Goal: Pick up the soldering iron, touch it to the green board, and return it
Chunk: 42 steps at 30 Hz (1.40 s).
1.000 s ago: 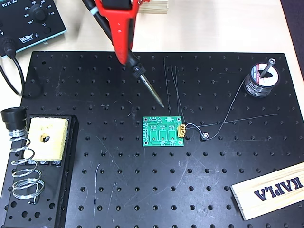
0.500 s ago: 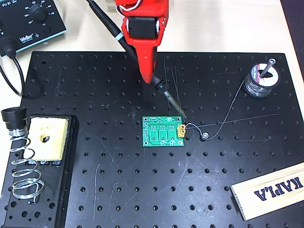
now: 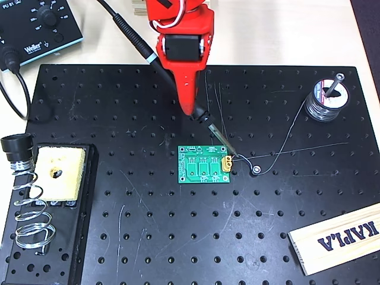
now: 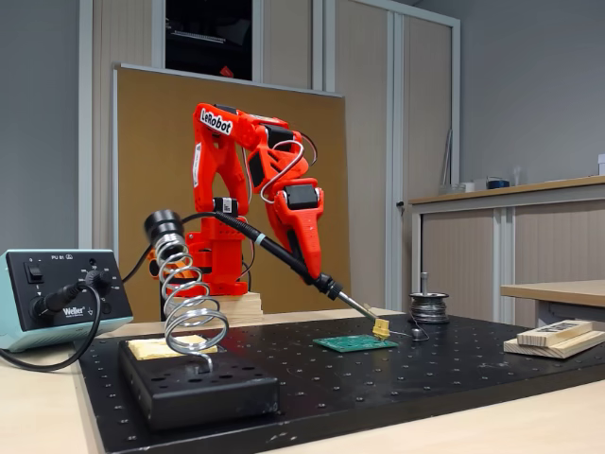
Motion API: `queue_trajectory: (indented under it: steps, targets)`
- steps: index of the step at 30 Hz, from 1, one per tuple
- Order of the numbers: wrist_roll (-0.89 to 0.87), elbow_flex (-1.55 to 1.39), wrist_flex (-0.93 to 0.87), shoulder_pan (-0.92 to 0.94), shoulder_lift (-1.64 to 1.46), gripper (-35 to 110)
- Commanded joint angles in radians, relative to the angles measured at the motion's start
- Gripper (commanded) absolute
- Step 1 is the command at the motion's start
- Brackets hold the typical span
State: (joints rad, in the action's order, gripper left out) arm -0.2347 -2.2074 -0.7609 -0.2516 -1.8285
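Red plastic fingers (image 3: 191, 107) reach down from the top centre of the overhead view, clamped around the soldering iron (image 3: 172, 77), whose black handle runs on a slant from the upper left toward the middle. Its thin metal tip ends at the solder wire's end, just right of the yellow connector on the right edge of the green board (image 3: 202, 165), touching the wire or just above it; from above I cannot tell which. The board lies flat near the middle of the black perforated plate (image 3: 178, 237). A coiled wire stand (image 3: 27, 214) with a yellow sponge (image 3: 58, 172) beside it sits at the lower left, a solder spool (image 3: 325, 102) at the upper right, a wooden block (image 3: 338, 237) at the lower right and a control box (image 3: 37, 27) at the upper left on the pale counter (image 3: 285, 29).

From the fixed view at the side, the fingers (image 4: 317, 272) grip the soldering iron (image 4: 284, 257) near its front end, tilted downward to the right, with the tip at the solder wire, just behind the connector on the green board (image 4: 354, 343). The coiled wire stand (image 4: 189, 312) rises at the left and the solder spool (image 4: 430, 307) stands to the right of the board.
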Motion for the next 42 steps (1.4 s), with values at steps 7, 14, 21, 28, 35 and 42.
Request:
queue_trajectory:
  steps: [7,14,21,28,35,42]
  targets:
    - [0.028,0.043,0.0,0.021,-0.002,0]
    - [0.041,0.048,-0.003,0.04,0.012,0]
    - [0.058,0.077,-0.012,0.049,0.043,0]
    - [0.063,0.097,-0.015,0.052,0.066,0]
    - [0.067,0.1,-0.014,0.054,0.074,0]
    - [0.069,0.1,-0.015,0.054,0.075,0]
